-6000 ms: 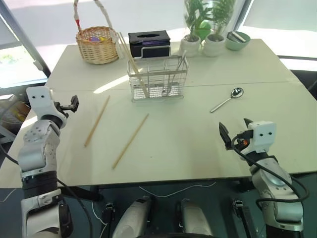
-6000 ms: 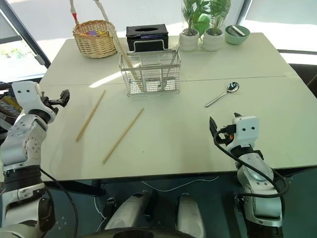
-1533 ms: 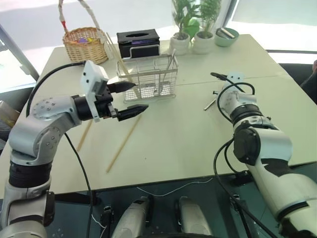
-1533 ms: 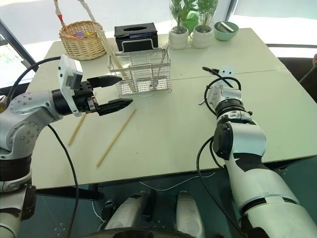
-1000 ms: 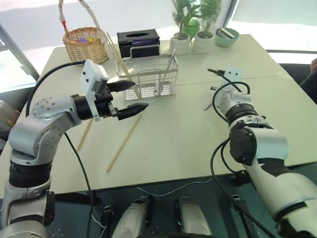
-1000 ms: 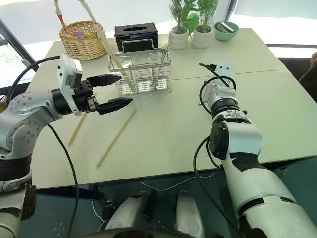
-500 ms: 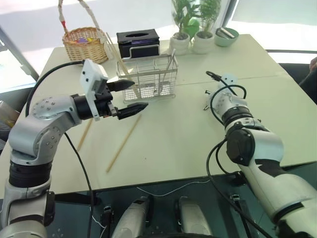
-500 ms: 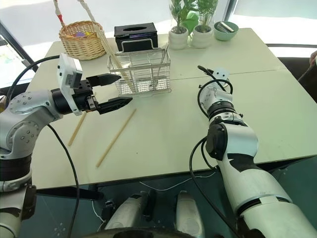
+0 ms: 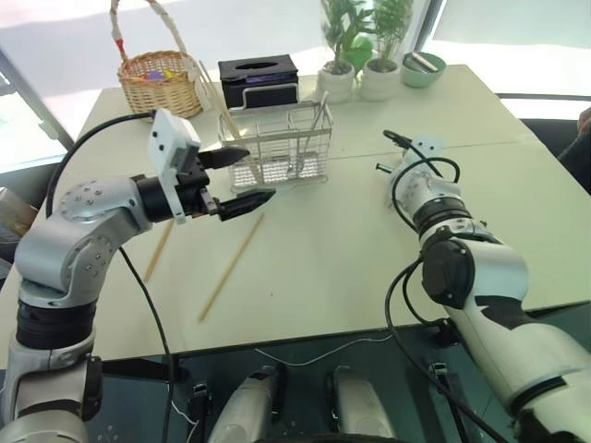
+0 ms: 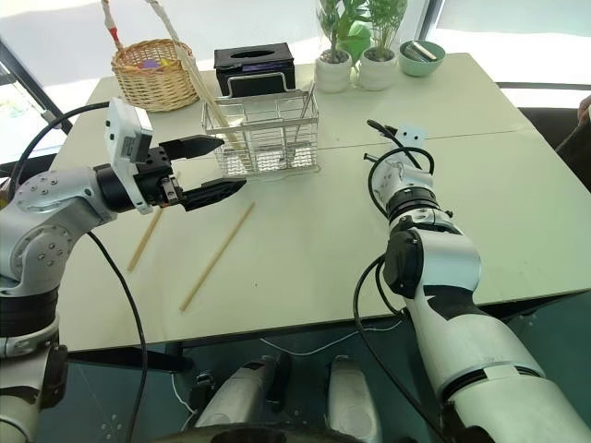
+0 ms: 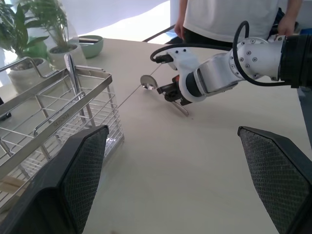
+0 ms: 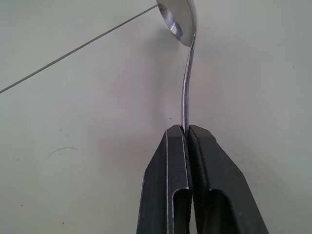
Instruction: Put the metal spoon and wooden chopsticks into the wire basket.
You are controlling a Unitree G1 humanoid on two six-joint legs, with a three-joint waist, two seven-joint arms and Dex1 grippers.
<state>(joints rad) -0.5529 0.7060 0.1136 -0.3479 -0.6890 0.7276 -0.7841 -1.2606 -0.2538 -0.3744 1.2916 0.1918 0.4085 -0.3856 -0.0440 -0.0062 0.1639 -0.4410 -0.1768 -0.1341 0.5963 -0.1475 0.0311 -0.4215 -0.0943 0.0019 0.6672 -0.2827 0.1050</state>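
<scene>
Two loose pale wooden chopsticks [image 9: 231,263] on our cream counter [image 9: 314,240], right jaws [image 12: 187,130] clenched on shiny metal spoon [image 12: 182,29] handle, left jaws [image 9: 238,180] spread wide beside rectangular wire basket [image 9: 275,148].

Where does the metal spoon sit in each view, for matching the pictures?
Eye views: hidden beyond the right wrist, right of the wire basket.
Left wrist view: metal spoon mid-table, handle in the right claw.
Right wrist view: rising from the shut claw, bowl at the far end.
Shared landmark: the table seam, by the bowl.
</scene>
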